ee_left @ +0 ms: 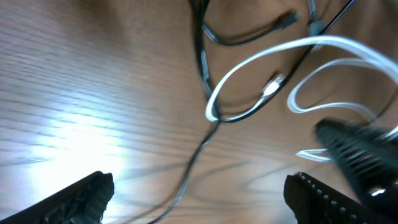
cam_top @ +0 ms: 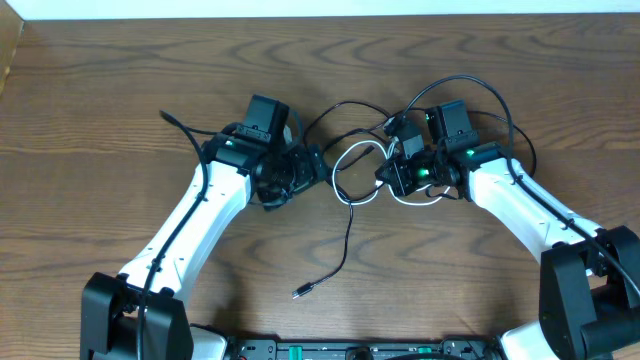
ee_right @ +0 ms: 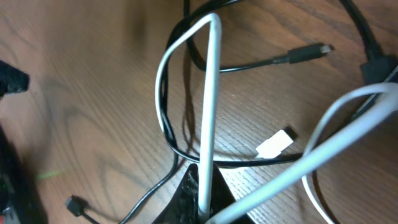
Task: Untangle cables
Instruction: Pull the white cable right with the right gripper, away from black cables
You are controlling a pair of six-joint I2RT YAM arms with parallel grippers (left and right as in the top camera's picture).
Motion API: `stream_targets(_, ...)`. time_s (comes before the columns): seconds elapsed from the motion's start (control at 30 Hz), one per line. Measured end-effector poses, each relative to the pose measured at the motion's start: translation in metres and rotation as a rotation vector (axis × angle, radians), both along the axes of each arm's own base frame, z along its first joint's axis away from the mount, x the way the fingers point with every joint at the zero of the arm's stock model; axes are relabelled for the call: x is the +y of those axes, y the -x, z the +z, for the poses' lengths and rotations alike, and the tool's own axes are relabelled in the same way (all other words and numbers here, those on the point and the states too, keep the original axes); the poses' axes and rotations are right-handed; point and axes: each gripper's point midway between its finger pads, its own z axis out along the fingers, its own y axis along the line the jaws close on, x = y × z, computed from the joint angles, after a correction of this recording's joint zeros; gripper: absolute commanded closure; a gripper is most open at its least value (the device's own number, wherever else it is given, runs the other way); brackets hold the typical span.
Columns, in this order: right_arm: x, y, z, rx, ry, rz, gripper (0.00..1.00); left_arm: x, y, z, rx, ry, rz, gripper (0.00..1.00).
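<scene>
One hold only: right gripper [ee_right: 202, 208] clamps the white cable [ee_right: 211, 93]; left gripper [ee_left: 199, 185] gapes empty. Pulling could cinch the black cable [ee_right: 249, 65] threaded through its loop.

Wooden table under a pale edge

A dark brown wooden table [cam_top: 100, 120] fills the overhead view, its grain running from 9 o'clock to 3 o'clock in long wavy bands, with a tighter swirl of grain toward 8 o'clock; along 12 o'clock a narrow white strip [cam_top: 300, 8] borders its far edge, and at 10 o'clock a paler brown board [cam_top: 8, 60] cuts the corner. In the left wrist view the same wood [ee_left: 74, 93] carries a broad bright glare toward 8 o'clock, and in the right wrist view the wood [ee_right: 81, 74] shows curved grain rings and a faint green glint near 8 o'clock
</scene>
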Motion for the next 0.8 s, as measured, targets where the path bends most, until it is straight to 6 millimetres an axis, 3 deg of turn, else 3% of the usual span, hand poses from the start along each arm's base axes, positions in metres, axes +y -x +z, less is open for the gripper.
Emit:
stream_targets(0.1, 0.004, 0.002, 0.004, 0.006, -0.031, 0.013, 0.99, 0.008, -0.001, -0.004, -0.037, -0.063, -0.052, 0.08)
stream_targets(0.23, 0.011, 0.006, 0.016, 0.032, -0.113, 0.028, 0.99, 0.030, -0.021, -0.006, -0.139, -0.210, -0.045, 0.08)
stream_targets(0.4, -0.007, -0.008, 0.057, -0.012, -0.180, -0.049, 0.99, 0.046, -0.046, -0.001, -0.252, -0.315, -0.010, 0.08)
stream_targets(0.53, -0.042, -0.030, 0.111, -0.131, -0.213, -0.149, 0.99, 0.052, -0.048, 0.000, -0.261, -0.349, 0.000, 0.08)
stream_targets(0.63, -0.079, -0.044, 0.137, -0.208, -0.205, -0.250, 0.99, 0.054, -0.048, -0.001, -0.262, -0.357, -0.001, 0.08)
stream_targets(0.7, -0.108, -0.052, 0.138, -0.222, -0.172, -0.339, 0.99, 0.055, -0.046, -0.005, -0.255, -0.362, -0.005, 0.08)
stream_targets(0.8, -0.153, -0.060, 0.120, -0.196, -0.068, -0.489, 0.99, 0.057, -0.040, -0.012, -0.235, -0.370, -0.015, 0.08)
